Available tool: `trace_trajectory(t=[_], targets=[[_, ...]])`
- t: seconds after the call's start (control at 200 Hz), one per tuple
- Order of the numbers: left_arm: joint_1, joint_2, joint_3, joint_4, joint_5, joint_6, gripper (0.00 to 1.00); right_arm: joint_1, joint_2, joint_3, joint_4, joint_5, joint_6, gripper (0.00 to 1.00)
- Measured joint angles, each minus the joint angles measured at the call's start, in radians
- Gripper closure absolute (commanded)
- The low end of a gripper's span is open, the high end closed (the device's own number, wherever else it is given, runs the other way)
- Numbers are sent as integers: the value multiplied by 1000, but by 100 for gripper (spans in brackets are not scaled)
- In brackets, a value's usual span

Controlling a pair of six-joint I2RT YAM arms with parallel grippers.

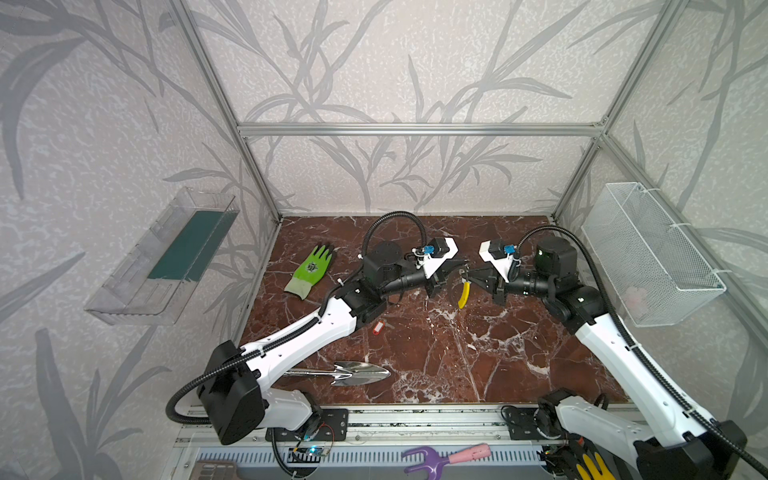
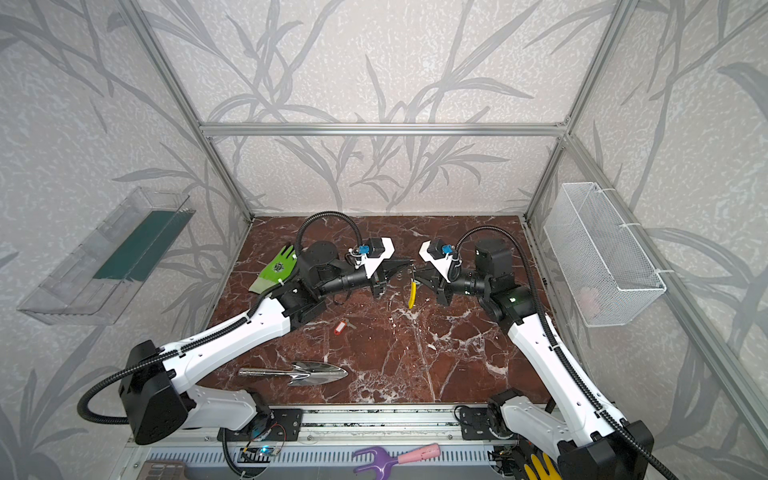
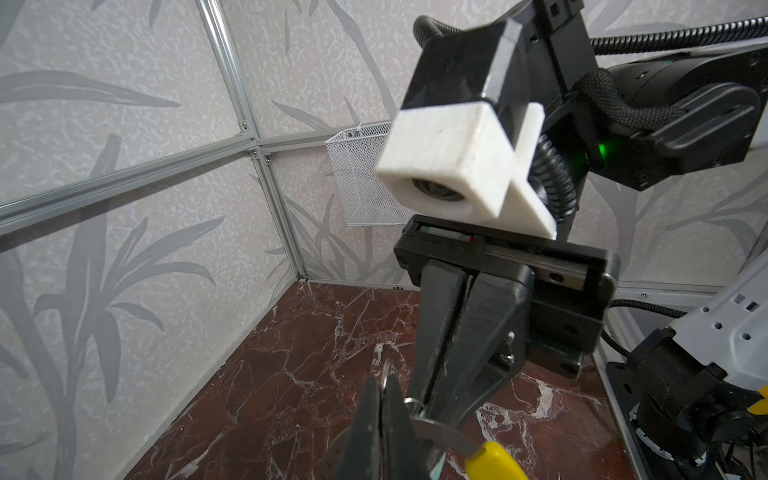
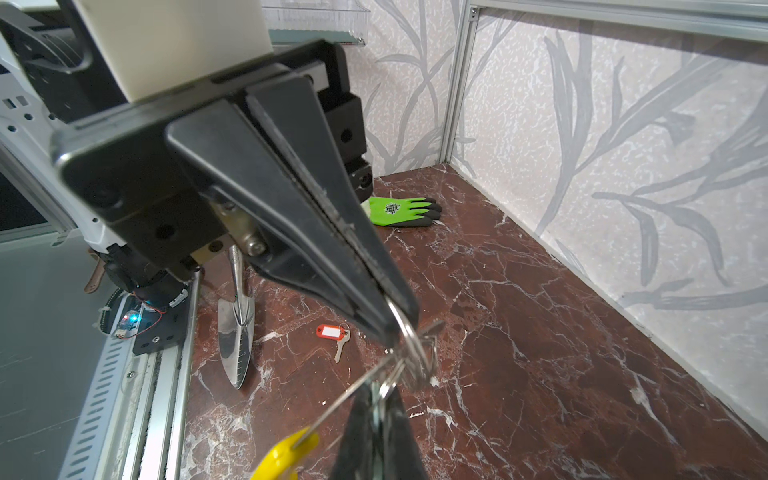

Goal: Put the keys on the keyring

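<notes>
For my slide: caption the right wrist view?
Left claw pinches a split ring, right claw grips the keyring, yellow segment dangling; red-tagged key lies on the marble table.

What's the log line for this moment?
left gripper shut at keyring | right gripper shut at keyring | keyring off table | red-tag key on table

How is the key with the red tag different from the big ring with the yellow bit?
The red-tag key lies flat on the table; the keyring is held up in the air. The key's tag is red, the keyring's curved piece yellow. Both have silvery metal.
</notes>
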Motion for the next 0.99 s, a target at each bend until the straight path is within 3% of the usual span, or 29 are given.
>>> trace_trajectory(t=[0.605,0.995], targets=[[-2,26,-18,78,-27,-34,100,39,44,55,-47,90,-43,100],[-2,10,-16,-30,-50,78,100,41,44,92,-154,198,-100,100]])
